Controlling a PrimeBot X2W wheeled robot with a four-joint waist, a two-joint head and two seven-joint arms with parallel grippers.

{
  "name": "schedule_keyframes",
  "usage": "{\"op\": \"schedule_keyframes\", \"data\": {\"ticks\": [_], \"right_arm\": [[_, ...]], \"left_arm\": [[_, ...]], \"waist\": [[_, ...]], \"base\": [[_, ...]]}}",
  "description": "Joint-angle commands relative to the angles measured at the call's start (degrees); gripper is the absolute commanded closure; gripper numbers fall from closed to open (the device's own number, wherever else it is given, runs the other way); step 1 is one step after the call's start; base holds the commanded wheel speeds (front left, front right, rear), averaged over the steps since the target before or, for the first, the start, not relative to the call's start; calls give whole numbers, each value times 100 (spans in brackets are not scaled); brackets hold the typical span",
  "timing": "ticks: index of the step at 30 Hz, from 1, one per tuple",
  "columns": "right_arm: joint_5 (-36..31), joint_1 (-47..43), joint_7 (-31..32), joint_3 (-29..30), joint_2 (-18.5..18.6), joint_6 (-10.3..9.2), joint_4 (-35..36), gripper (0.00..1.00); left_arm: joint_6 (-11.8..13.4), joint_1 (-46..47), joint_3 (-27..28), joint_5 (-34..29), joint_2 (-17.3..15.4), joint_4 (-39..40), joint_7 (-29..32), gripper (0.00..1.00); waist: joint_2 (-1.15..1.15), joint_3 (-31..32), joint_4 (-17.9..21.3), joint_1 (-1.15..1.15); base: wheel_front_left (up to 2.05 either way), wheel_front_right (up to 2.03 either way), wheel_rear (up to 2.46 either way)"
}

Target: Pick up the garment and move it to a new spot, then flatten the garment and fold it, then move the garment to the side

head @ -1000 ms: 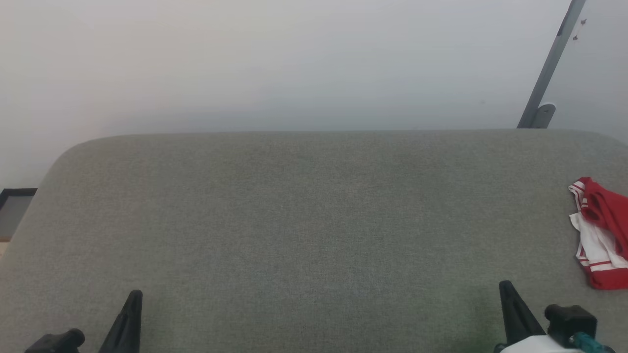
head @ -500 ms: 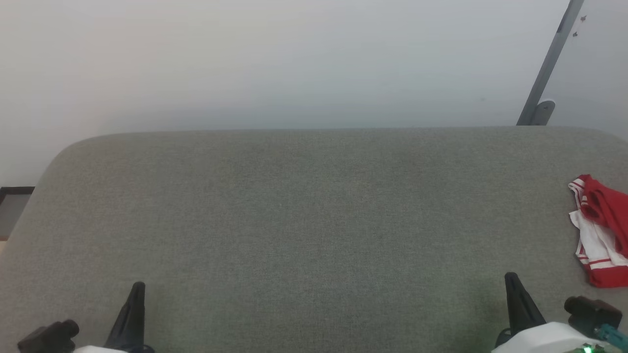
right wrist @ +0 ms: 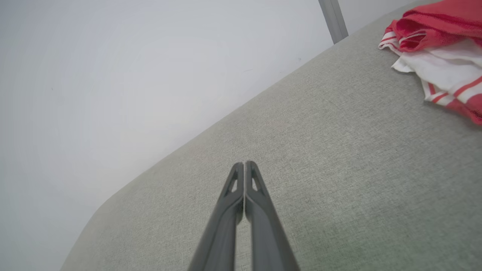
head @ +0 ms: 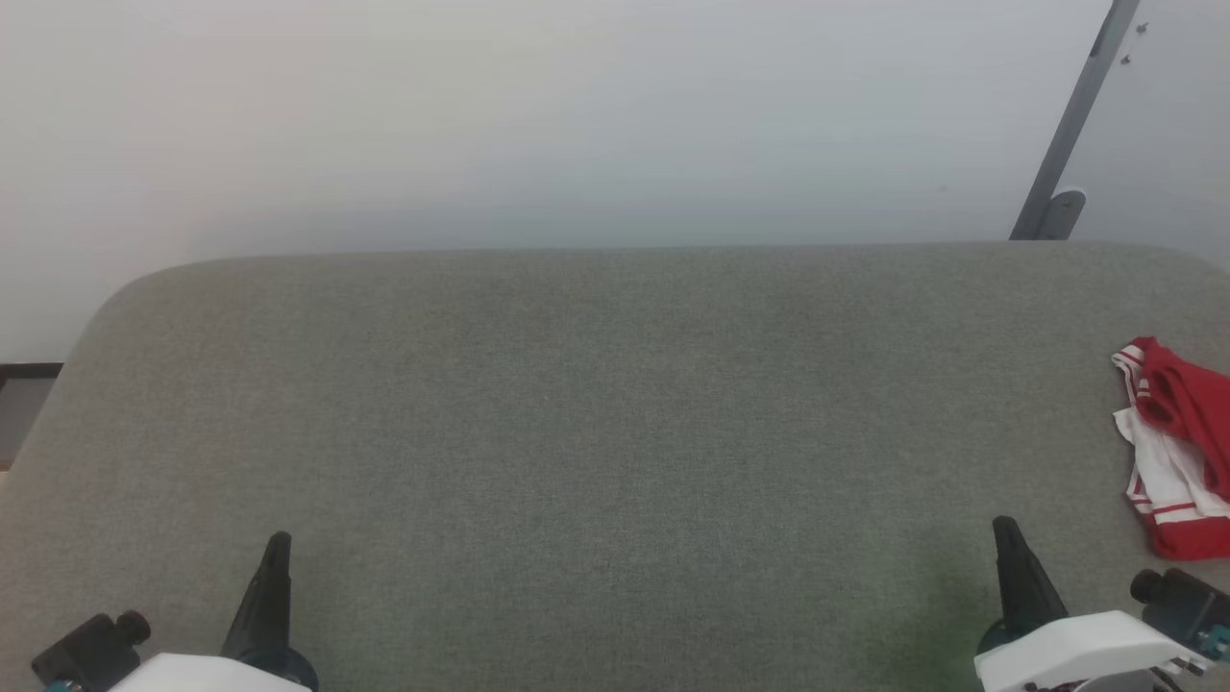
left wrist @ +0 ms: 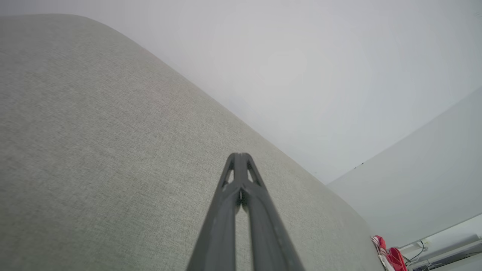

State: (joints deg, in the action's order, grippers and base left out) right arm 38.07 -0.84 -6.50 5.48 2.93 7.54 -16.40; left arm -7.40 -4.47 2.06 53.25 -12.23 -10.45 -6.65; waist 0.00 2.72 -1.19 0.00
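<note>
Stretching across the head view, the table (head: 615,404) is covered in grey-green woven fabric with a fine, even weave, and its far corners are softly rounded. Behind its far edge rises a plain, pale, smooth wall (head: 577,115). A slanted grey metal bar (head: 1074,115) runs up the wall past the far right corner, from a rounded bracket at its lower end.

The garment (head: 1177,452) lies crumpled at the table's right edge, about midway between near and far. It is a soft heap of red cloth bunched over white cloth, with red-and-white striped trim at the folds.

The left gripper (head: 278,548) is at the near left of the table. The right gripper (head: 1005,531) is at the near right, near the garment but apart from it. Each has long, dark, tapered fingers with small cut-outs by the tips. Both pairs are clenched together on nothing, pointing out over bare fabric.
</note>
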Motion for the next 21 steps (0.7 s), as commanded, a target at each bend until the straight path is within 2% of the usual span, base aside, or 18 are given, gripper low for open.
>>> {"op": "schedule_keyframes", "data": {"ticks": [1, 21], "right_arm": [[244, 167, 56, 3, 4, -2, 110, 100], [1788, 336, 426, 36, 1, -4, 152, 100]], "left_arm": [[-4, 174, 61, 171, -15, 47, 50, 100], [-7, 462, 176, 1296, 265, -71, 424, 100]], "waist": [[0, -5, 2, 0], [0, -68, 28, 0]], "base": [[0, 0, 0], [0, 0, 0]]}}
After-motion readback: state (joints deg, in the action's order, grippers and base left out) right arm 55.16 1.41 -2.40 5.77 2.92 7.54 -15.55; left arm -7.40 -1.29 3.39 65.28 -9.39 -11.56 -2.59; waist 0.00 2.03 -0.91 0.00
